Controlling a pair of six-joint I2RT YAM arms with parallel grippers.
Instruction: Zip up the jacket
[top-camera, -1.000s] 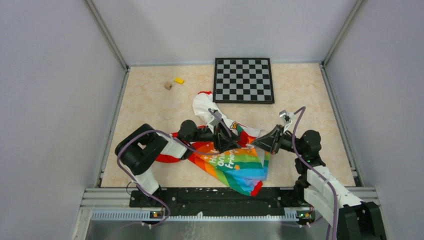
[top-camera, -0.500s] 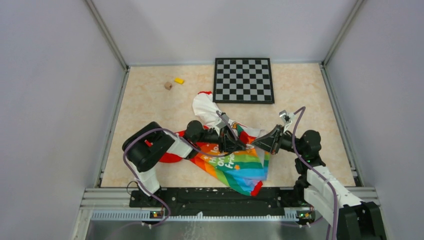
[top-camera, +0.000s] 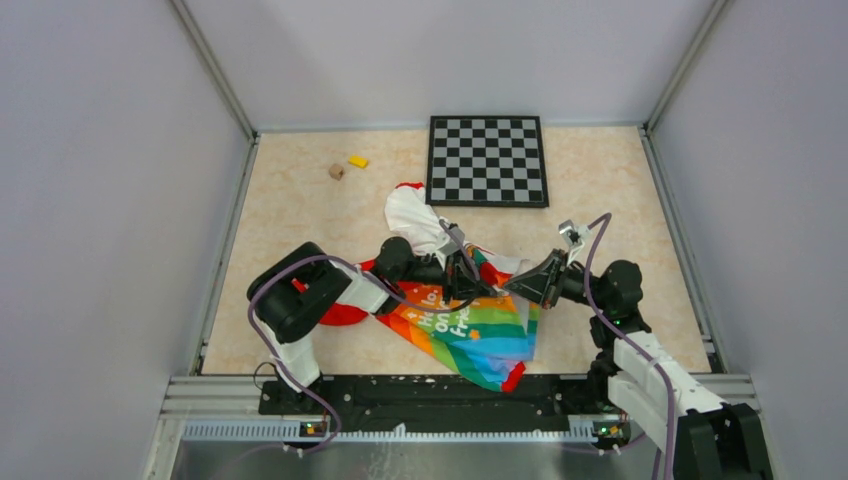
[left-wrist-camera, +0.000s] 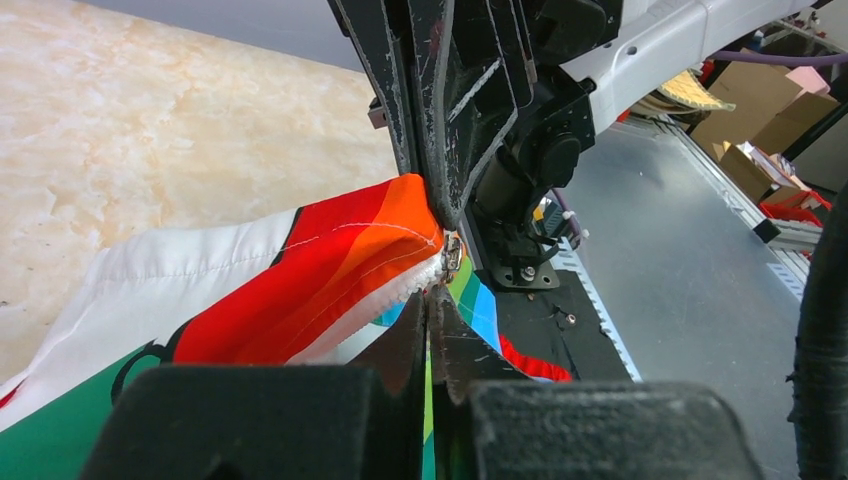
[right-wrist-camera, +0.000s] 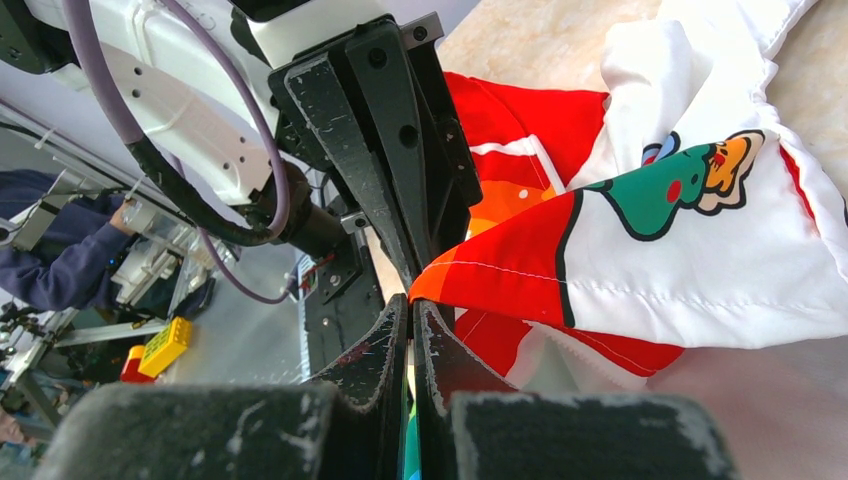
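Lying bunched in the middle of the table (top-camera: 300, 200), the jacket (top-camera: 455, 330) has its rainbow part near the arms. The right claw (top-camera: 516, 287) is clamped on the orange hem (right-wrist-camera: 480, 275), holding it tight. The left claw (top-camera: 474, 288) is clamped on the edge just beside it. It may have the zip pull, which is too small to tell, ready to slide it.

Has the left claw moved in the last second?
Yes. The left gripper slid right along the jacket, toward the right gripper, judged against the checkerboard.
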